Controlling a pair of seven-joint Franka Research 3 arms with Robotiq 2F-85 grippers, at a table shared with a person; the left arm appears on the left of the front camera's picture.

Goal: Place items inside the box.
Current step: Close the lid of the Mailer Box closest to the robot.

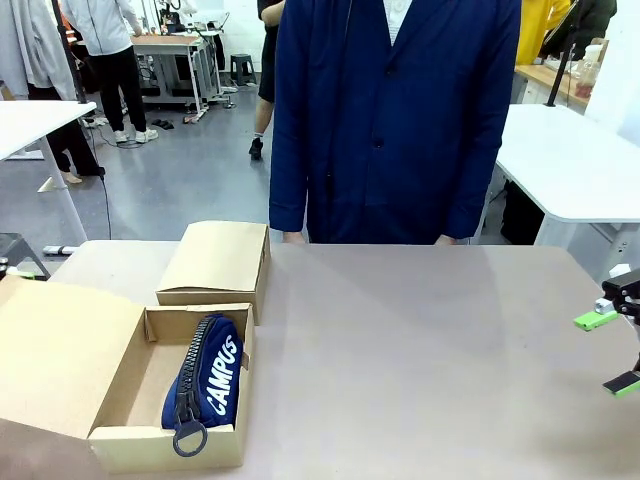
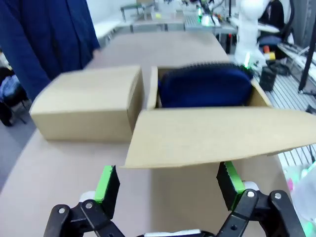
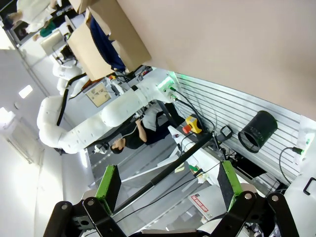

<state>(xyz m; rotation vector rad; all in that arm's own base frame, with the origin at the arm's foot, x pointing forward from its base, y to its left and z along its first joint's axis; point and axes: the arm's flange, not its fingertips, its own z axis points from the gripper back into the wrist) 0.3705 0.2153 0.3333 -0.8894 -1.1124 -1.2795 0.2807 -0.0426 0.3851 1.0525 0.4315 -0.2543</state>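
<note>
Open cardboard box (image 1: 120, 400) sits on the worktop (image 1: 420, 340) at the robot's left-near corner, flap folded out to the side. Navy pencil pouch (image 1: 212, 378) w/ white "CAMPUS" lettering lies inside the box, against the wall nearer the worktop's middle, zip w/ big ring pull running along its length toward the robot's side. From the left wrist view the pouch (image 2: 205, 88) shows as a dark blue bulk in the box (image 2: 217, 133) behind the outspread flap. A second, closed cardboard box (image 1: 218, 262) stands just beyond the open box, touching or nearly touching its far wall; can't tell which. Person in a dark blue coat (image 1: 395, 120) stands at the worktop's far edge, well apart from the box, hands barely visible at the edge. Left end effector (image 2: 168, 185) hovers off the left side of the box, facing the flap, jaws spread wide, nothing between them. Right end effector (image 1: 612, 350) is at the worktop's right edge, far across from the box, green pads apart; its wrist view also shows the end effector (image 3: 168, 185) wide open & empty.
</note>
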